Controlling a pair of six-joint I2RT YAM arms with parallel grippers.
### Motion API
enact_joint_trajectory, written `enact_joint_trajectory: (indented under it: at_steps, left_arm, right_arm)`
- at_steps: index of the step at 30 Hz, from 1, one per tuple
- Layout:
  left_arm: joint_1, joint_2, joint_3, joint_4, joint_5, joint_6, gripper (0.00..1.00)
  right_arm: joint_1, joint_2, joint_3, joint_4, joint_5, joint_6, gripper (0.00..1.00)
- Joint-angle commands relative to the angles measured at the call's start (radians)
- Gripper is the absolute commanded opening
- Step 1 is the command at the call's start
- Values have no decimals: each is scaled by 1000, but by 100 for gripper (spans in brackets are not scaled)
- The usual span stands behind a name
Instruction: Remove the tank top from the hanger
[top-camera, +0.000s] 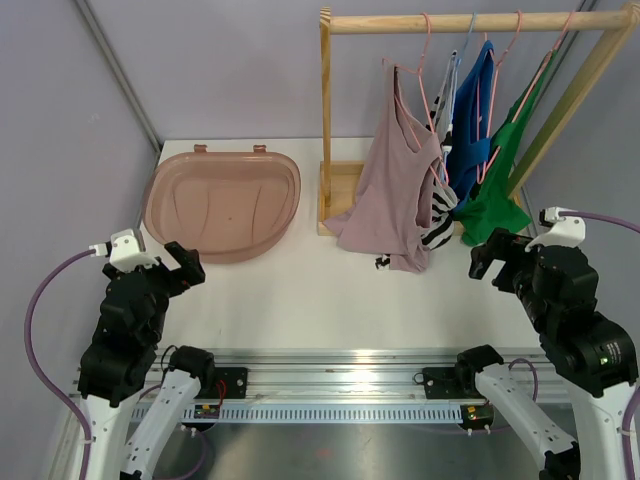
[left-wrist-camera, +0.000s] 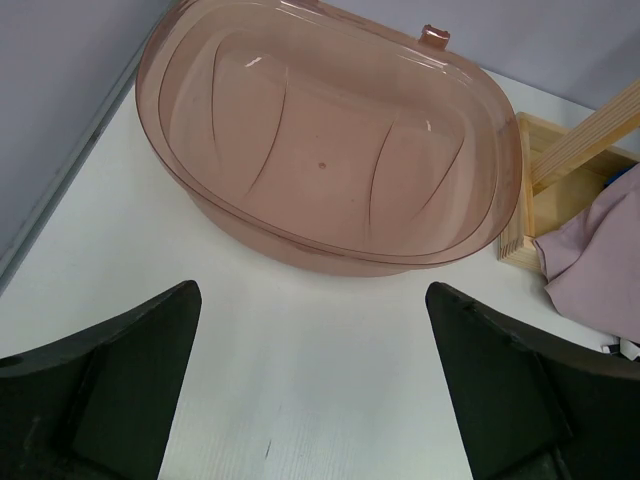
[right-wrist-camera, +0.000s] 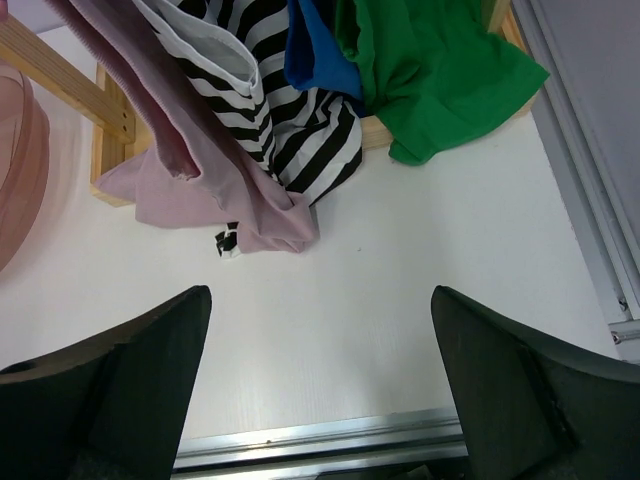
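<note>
On the white worktop (top-camera: 330, 290), toward its far right, stands a wooden rack (top-camera: 325, 110) with 4 garments hung in a row from its top rail. At the left end of that row hangs the mauve tank top (top-camera: 395, 185). Its straps are looped over a pink wire hanger (top-camera: 427, 35) whose hook sits on the rail. The body of the tank top falls slack and bunched, and its hem spills over the rack's base board onto the worktop in front. The right wrist view shows this hem lying flat on the surface with a small black-and-white tag just beside it.

Pressed against the tank top's right side is a black-and-white striped garment (top-camera: 438, 215), then a blue garment (top-camera: 470, 120), then a green garment (top-camera: 505, 170) whose lower edge also reaches the base.

Left of the rack, close beside its base, sits a translucent pink oval tub (top-camera: 222, 203) with nothing visible inside it.

Both arms are raised at the near edge, well apart from the rack. The left fingers (top-camera: 178, 265) point toward the tub. In their wrist view the 2 dark fingers are spread wide, with bare worktop between them and nothing held. The right fingers (top-camera: 495, 255) face the clothes, near the green garment's hem but not touching it. They too are spread wide over bare worktop and grip nothing.
</note>
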Motion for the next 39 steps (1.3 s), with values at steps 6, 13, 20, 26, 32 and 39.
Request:
enact_joint_trajectory:
  at_steps: [6, 13, 20, 26, 32, 39]
  left_arm:
    - [-4, 1, 1, 52, -25, -14, 99]
    - [-4, 13, -3, 58, -2, -11, 99]
    - [-4, 42, -9, 72, 39, -3, 99]
    - [-5, 58, -23, 83, 76, 0, 99]
    - [-22, 78, -18, 78, 82, 0, 99]
    - [-39, 73, -18, 74, 71, -1, 99]
  right_arm:
    - [8, -19, 20, 189, -171, -43, 100]
    - [8, 227, 222, 254, -259, -76, 99]
    - [8, 502, 487, 318, -311, -132, 79]
    - [7, 747, 740, 264, -325, -193, 63]
    - [7, 922, 909, 211, -288, -228, 58]
    - [7, 1036, 1035, 177, -291, -245, 44]
